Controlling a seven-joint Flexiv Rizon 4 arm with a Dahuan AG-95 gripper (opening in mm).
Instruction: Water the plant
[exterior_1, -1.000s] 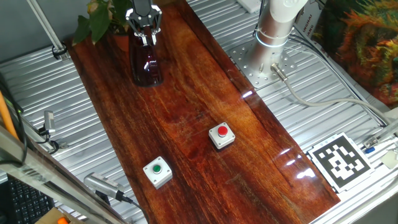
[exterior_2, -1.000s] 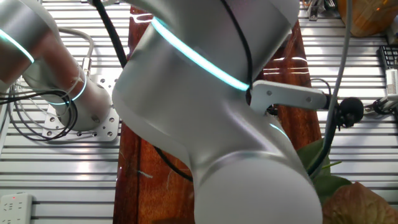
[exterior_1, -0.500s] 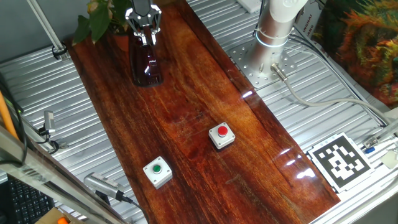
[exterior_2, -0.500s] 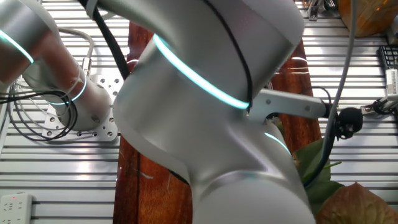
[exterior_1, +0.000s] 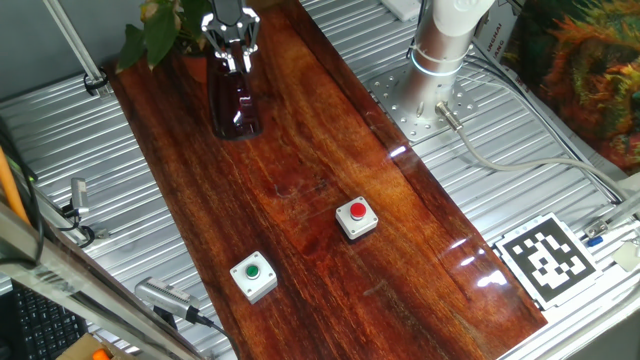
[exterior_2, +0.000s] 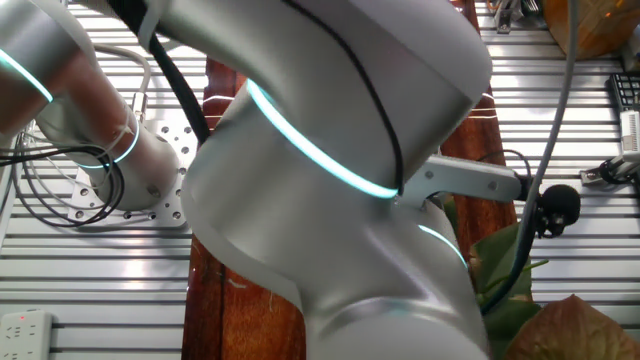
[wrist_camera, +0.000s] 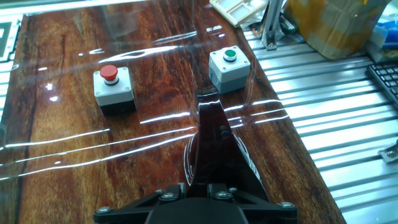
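Observation:
The plant (exterior_1: 155, 25) stands at the far end of the wooden board, showing broad green leaves; its pot is partly hidden behind the vessel. Its leaves (exterior_2: 512, 268) also peek out behind the arm in the other fixed view. A dark red translucent vessel (exterior_1: 235, 100) stands upright just in front of the plant, its base at the board (exterior_1: 300, 170); whether it touches I cannot tell. My gripper (exterior_1: 234, 60) is shut on the vessel's top. In the hand view the vessel (wrist_camera: 216, 143) stretches out from between the jaws.
A box with a red button (exterior_1: 356, 218) and one with a green button (exterior_1: 253, 276) sit on the near half of the board. The arm's base (exterior_1: 440, 50) is to the right, with a marker tag (exterior_1: 547, 258) and a printed orange-green picture (exterior_1: 590, 60) beyond.
In the other fixed view the arm's links have shifted a little and the bracket has dropped lower. The gripper and the vessel have barely moved over the board.

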